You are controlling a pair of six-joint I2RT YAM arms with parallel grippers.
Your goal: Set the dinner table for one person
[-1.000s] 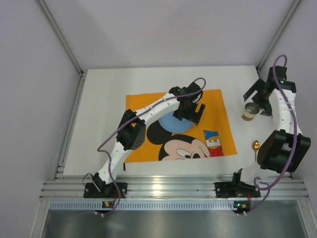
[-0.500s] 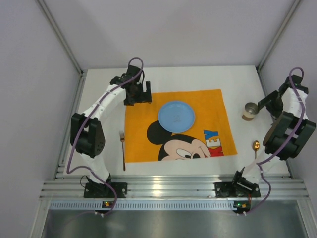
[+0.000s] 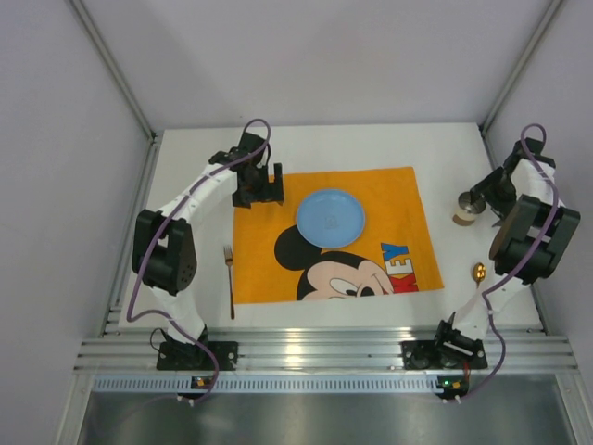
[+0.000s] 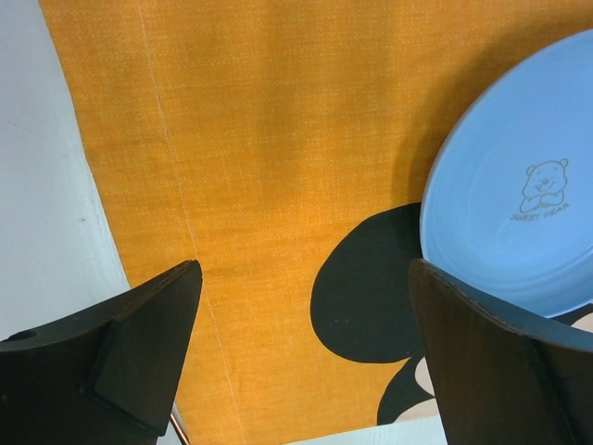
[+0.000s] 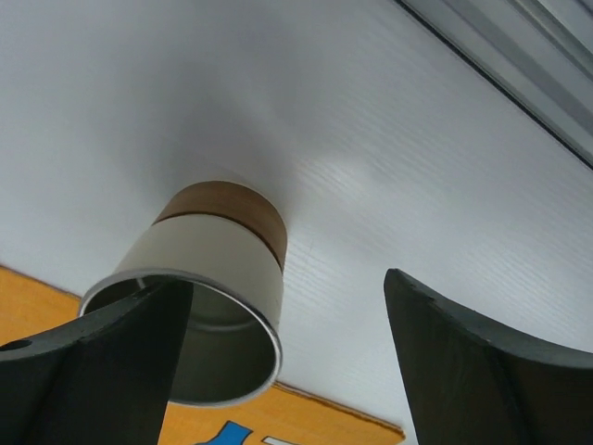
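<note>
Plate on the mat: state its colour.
Light blue plate with bear print; left wrist view.

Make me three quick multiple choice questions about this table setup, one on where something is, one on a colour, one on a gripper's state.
1. The fork lies:
A) on the white table, left of the orange mat
B) in a gripper
C) inside the cup

2. The plate is:
A) red
B) blue
C) green

3. The left gripper is:
A) open and empty
B) shut on the fork
C) shut on the plate

Answers:
1 A, the top view shows it just off the mat's left edge.
2 B, it is blue in both views.
3 A, the left wrist view shows the jaws spread with nothing between.
</note>
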